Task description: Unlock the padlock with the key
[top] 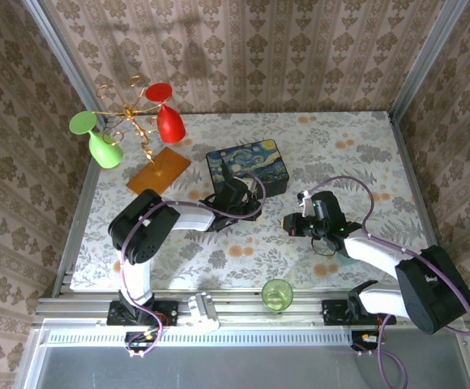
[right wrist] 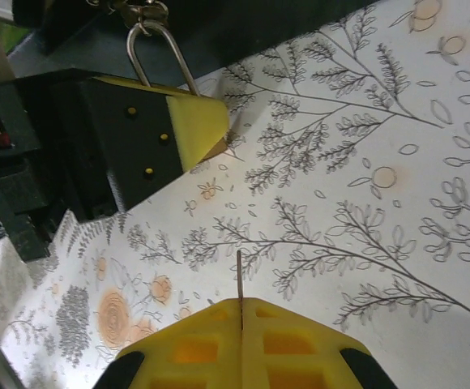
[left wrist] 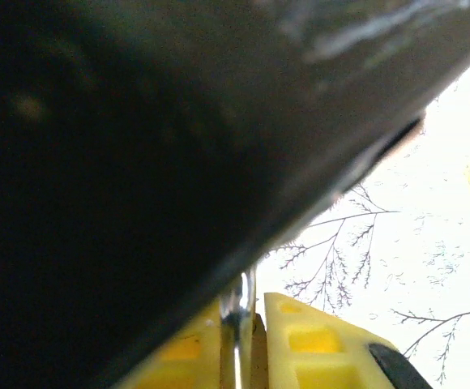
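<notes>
Starry painted box [top: 245, 166]; green cup [top: 276, 294]

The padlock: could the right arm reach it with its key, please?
Probably yes: bare tablecloth lies between the key and the padlock, though the left gripper covers its body.

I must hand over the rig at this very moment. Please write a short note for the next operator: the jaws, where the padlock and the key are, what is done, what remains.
Left gripper: jaws shut on the padlock, close against the painted box. The shackle sticks out between them and seems hooked into the box's clasp.
Right gripper: jaws shut on the key, blade pointing forward, above the flowered tablecloth, apart from the padlock.
Done: padlock and key are both gripped.
Left: bring the key to the keyhole (hidden here), insert it, turn it, free the shackle.
</notes>
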Robot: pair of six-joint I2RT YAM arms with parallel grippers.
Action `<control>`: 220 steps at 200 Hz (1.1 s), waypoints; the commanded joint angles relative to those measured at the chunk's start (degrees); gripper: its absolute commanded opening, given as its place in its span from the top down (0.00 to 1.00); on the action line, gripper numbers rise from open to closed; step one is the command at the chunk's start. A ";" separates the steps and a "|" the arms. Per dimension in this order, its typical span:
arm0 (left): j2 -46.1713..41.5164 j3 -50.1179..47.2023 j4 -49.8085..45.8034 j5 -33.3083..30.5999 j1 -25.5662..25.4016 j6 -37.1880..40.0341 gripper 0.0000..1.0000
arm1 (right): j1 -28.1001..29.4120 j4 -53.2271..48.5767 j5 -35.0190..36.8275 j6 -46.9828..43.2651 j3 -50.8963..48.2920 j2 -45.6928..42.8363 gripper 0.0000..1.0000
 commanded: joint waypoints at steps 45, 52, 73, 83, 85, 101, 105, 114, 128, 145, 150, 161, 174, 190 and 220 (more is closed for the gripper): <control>-5.46 -8.00 14.43 3.37 3.30 -13.27 0.98 | -0.38 12.52 -9.31 12.42 2.07 9.97 1.00; -5.56 -7.99 14.61 3.31 3.36 -13.66 0.98 | -0.27 13.54 -9.82 13.05 2.16 10.99 1.00; -5.13 -9.95 19.59 3.11 3.46 -17.30 1.00 | -0.21 18.58 -11.66 16.21 1.75 14.51 1.00; -5.11 -10.94 22.65 3.28 3.56 -19.27 1.00 | -0.18 21.31 -12.45 17.70 1.39 15.85 1.00; -5.14 -11.04 22.93 3.24 3.56 -19.51 1.00 | -0.15 21.82 -12.59 18.02 1.31 16.09 1.00; -6.01 -11.16 23.41 2.97 3.49 -20.35 1.00 | -0.11 25.36 -13.12 19.60 0.77 17.22 1.00; -6.24 -11.24 23.54 2.75 3.40 -20.37 1.00 | -0.12 25.99 -13.26 19.74 0.76 17.43 1.00; -6.36 -11.48 24.16 2.58 3.39 -21.14 1.00 | -0.11 27.01 -13.64 20.02 0.97 17.89 1.00; -6.06 -12.13 25.97 2.56 3.48 -22.83 1.00 | -0.11 29.96 -14.22 21.43 0.79 19.11 1.00; -5.87 -13.66 29.78 1.55 3.22 -25.61 1.00 | -0.09 35.88 -14.97 24.48 0.28 21.71 1.00; -5.74 -14.09 30.86 1.29 3.27 -26.34 1.00 | -0.15 37.64 -15.19 25.58 0.08 22.66 1.00; -5.59 -14.87 33.16 0.84 3.15 -28.16 1.00 | -0.12 42.03 -15.84 27.80 -0.20 24.99 1.00; -5.48 -14.71 34.16 1.20 3.26 -28.70 1.00 | -0.17 47.65 -16.72 30.35 -0.56 27.65 1.00; -5.43 -14.23 33.02 1.13 3.05 -28.26 1.00 | -0.11 51.20 -17.17 31.89 -0.64 30.07 1.00; -4.87 -15.67 36.46 0.26 2.88 -30.66 1.00 | -0.14 56.53 -17.18 33.05 -1.21 32.27 1.00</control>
